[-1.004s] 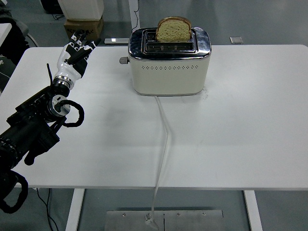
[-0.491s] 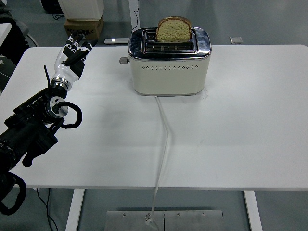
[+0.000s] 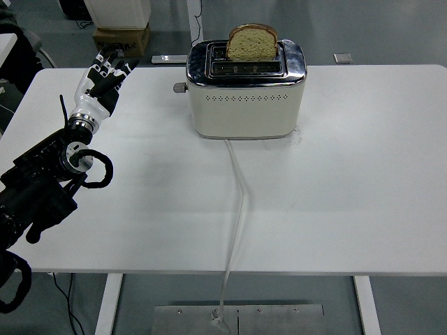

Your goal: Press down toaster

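Left hand (image 3: 103,78) hangs over the far left part of the white table (image 3: 363,181), its white-and-black fingers (image 3: 112,64) spread loosely and holding nothing. It is raised on the black left arm (image 3: 42,188), which comes in from the picture's left edge, with a loop of black cable (image 3: 98,171) at the wrist joint. The hand is well apart from the toaster, to its left.

Further right, the cream toaster (image 3: 246,98) with a shiny chrome top stands upright near the table's far edge, about at the middle. A slice of brown bread (image 3: 253,43) sticks up out of its rear slot, most of it above the rim; the front slot shows nothing standing in it. A small grey knob (image 3: 180,88) juts from the toaster's left end, facing the hand's side. From the bottom of the toaster's front face a white power cord (image 3: 239,202) runs toward the near edge of the table and drops over it to the floor.

Beyond the table, a cardboard box (image 3: 120,38) sits on the floor at the top left.
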{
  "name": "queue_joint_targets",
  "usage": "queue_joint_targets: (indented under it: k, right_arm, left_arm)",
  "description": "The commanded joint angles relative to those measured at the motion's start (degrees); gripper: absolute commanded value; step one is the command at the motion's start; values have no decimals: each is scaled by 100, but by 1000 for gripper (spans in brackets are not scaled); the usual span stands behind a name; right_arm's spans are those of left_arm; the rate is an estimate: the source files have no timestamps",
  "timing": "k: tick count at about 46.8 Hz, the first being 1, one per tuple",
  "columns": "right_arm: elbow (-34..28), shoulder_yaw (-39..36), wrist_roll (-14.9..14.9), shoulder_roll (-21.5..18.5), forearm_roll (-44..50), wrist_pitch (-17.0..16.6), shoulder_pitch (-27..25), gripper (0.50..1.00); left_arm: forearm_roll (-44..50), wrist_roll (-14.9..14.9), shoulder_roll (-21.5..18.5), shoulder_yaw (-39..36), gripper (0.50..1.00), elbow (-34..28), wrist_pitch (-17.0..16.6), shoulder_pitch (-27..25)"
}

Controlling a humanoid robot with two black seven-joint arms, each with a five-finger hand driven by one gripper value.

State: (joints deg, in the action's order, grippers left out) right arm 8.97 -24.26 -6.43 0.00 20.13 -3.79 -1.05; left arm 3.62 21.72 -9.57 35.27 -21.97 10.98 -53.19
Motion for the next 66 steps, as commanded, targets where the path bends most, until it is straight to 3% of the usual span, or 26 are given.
queue_joint_targets:
  k: [1, 17, 26, 33, 34, 36, 50, 66]
  right_arm:
    - [0, 0, 2, 0, 0, 1, 0, 1000]
    - [0, 0, 2, 0, 0, 1, 0, 1000]
    - [0, 0, 2, 0, 0, 1, 0, 1000]
    - [0, 0, 2, 0, 0, 1, 0, 1000]
    - [0, 0, 2, 0, 0, 1, 0, 1000]
    - [0, 0, 2, 0, 0, 1, 0, 1000]
    - [0, 0, 2, 0, 0, 1, 0, 1000]
    - [0, 0, 2, 0, 0, 1, 0, 1000]
  left_arm:
    - [-405, -10, -133, -29, 1000, -9, -9, 1]
    - [-2515, -10, -485, -275, 1000, -44, -44, -60]
    - [-3069, -10, -669, -512, 1000, -105, -26, -60]
    - [-3272, -10, -748, -750, 1000, -334, -26, -166]
    - [-3594, -10, -975, -1089, 1000, -665, -44, -296]
    - [-3754, -10, -1029, -1215, 1000, -773, -44, -368]
    - [-5002, -10, -1047, -1541, 1000, -914, -53, -517]
    - [-5670, -10, -1091, -1664, 1000, -1063, -53, -605]
